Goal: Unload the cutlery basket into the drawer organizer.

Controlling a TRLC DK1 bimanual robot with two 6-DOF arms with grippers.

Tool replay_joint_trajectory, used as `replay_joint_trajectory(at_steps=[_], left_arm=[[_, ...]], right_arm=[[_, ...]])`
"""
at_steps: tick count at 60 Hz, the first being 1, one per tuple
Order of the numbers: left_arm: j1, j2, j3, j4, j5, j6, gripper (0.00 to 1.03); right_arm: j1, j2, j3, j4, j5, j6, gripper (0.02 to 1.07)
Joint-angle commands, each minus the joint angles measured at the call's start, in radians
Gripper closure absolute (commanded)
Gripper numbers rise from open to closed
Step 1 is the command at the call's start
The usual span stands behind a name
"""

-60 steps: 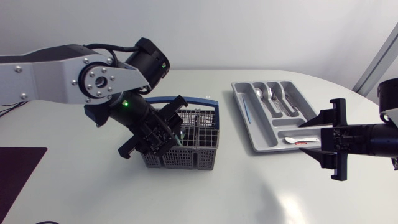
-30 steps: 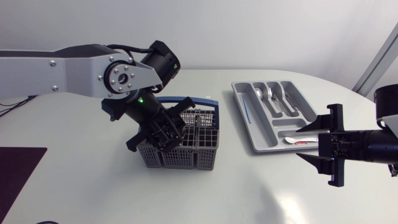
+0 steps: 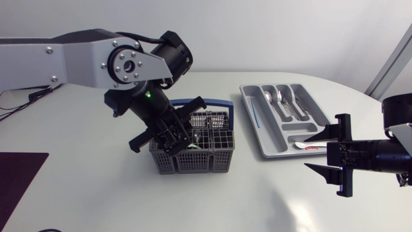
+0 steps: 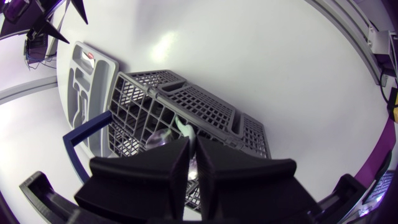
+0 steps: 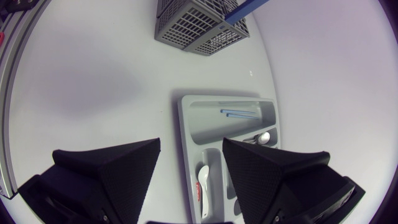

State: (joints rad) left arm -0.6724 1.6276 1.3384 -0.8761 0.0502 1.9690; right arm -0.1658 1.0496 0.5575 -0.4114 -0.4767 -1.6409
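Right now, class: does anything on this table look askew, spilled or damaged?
Nothing stands out. The cutlery basket stands upright, the drawer organizer lies flat with cutlery in its compartments, and nothing is spilled. The left hand is pinching a pale green utensil inside the basket.
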Motion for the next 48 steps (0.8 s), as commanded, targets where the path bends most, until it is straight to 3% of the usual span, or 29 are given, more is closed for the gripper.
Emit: replay_joint_trajectory(at_steps=[1, 18, 48], left_arm=[[-0.016, 0.021, 0.059, -0.020, 0.005, 0.045, 0.96], [-0.038, -0.003, 0.104, -0.130, -0.026, 0.047, 0.96], [-0.013, -0.179, 0.091, -0.218, -0.062, 0.053, 0.96]], right_arm=[[-0.009, 0.013, -0.036, 0.013, -0.013, 0.009, 0.34], [-0.028, -0.033, -0.090, 0.011, -0.033, -0.008, 0.34], [-0.038, -0.092, -0.093, -0.018, -0.066, -0.008, 0.34]])
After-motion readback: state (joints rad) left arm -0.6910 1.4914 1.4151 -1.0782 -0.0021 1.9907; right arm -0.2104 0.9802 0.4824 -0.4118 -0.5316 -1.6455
